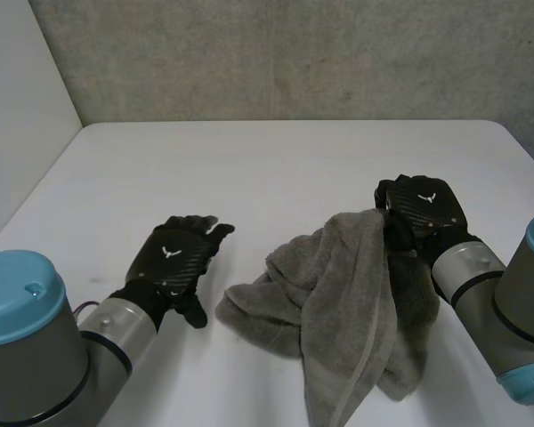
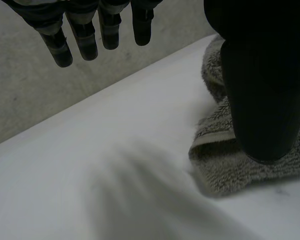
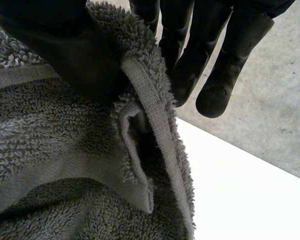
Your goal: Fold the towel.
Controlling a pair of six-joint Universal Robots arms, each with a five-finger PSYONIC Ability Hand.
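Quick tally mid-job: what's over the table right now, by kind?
towel: 1
hands: 2 (left hand, right hand)
total: 3

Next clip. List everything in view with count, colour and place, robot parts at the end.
towel: one, grey, crumpled on the table toward the robot's right, one hemmed edge raised
table: one, white, under everything
wall: one, grey and rough, behind the table
left hand: one, black, fingers straight, beside the towel, holding nothing
right hand: one, black, pinching the towel's raised edge between thumb and fingers
arms: two, grey with light-blue caps, left arm and right arm at the near edge
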